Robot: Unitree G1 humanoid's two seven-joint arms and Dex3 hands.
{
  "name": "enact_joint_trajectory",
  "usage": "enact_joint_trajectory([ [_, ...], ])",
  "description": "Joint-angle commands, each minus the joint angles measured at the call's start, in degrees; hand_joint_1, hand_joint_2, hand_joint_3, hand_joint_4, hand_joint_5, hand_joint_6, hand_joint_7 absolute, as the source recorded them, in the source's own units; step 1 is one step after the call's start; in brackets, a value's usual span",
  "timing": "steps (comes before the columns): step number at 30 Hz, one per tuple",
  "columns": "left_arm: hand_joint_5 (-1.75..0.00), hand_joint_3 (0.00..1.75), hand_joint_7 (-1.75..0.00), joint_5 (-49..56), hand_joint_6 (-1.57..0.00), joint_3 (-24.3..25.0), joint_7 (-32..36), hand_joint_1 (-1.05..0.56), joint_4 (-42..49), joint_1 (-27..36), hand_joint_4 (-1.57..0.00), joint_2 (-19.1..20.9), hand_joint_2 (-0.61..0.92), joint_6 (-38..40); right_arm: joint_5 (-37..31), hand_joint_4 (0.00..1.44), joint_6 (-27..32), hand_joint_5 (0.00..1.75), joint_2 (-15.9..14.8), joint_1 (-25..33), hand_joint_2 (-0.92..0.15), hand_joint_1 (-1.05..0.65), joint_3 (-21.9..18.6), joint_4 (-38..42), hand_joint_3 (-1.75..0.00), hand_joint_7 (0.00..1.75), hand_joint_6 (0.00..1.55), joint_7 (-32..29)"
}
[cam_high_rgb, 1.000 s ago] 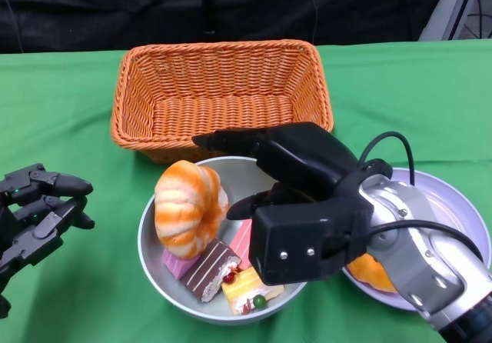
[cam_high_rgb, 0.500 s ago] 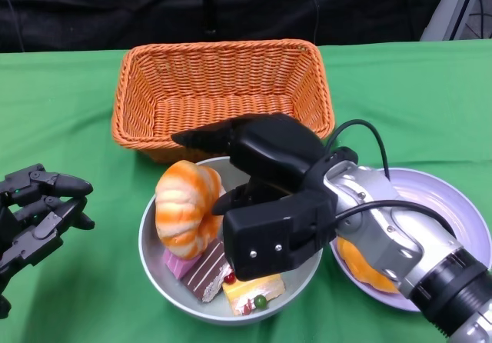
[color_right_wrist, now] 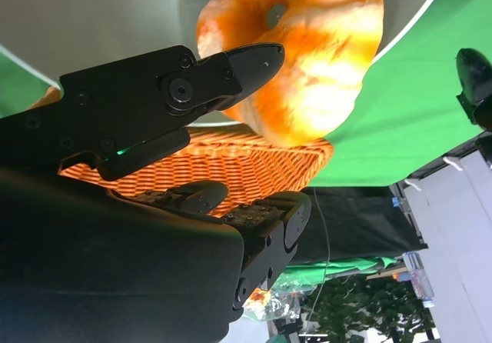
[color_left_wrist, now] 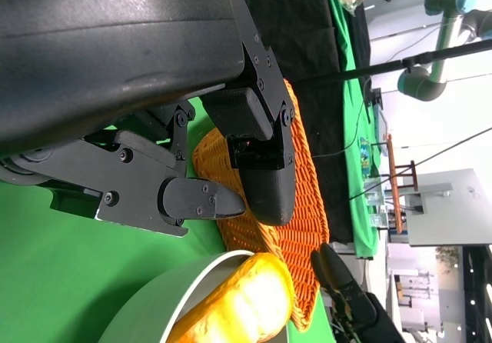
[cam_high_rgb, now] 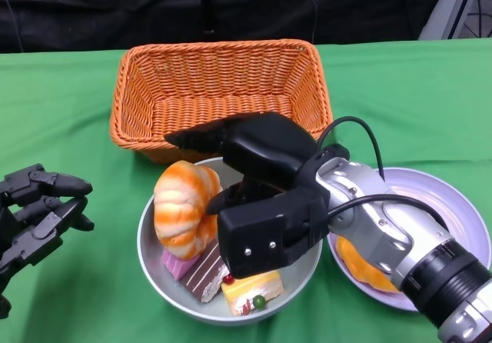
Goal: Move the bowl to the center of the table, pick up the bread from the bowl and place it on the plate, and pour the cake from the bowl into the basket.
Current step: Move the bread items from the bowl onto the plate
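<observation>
A grey bowl sits in front of the orange wicker basket. In the bowl an orange-and-white bread roll stands on edge above several cake slices. My right hand hovers over the bowl, fingers apart, right beside the roll and holding nothing. The right wrist view shows the roll just past my fingertips. Another orange bread lies on the lilac plate, partly hidden by my forearm. My left hand hangs shut above the cloth at the left.
Green cloth covers the table. The basket stands directly behind the bowl, and the plate lies at the bowl's right. A black backdrop runs along the far edge.
My right hand has moved left over the bowl, closing in on the bread roll. Bowl, basket, plate and left hand have stayed put.
</observation>
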Motion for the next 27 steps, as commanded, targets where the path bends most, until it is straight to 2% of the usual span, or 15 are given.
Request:
enact_joint_trajectory([
  [1,-1.36,0.20,-0.85,-1.48,-0.88,0.64,-1.08,-0.23,0.60,-0.45,-0.72,0.87,0.92,0.57,-0.53,0.32,-0.89,0.00,0.78,-1.74,-0.89,-0.68,0.94,1.03,0.00,0.01,0.34,-0.53],
  [27,-1.44,0.24,-0.96,-0.52,-0.86,0.52,0.05,-0.18,2.13,-0.83,-0.70,1.12,0.92,-0.79,-3.48,0.35,-2.97,0.01,1.65,-4.63,-0.89,-0.68,3.24,9.00,0.00,0.00,0.37,-4.68],
])
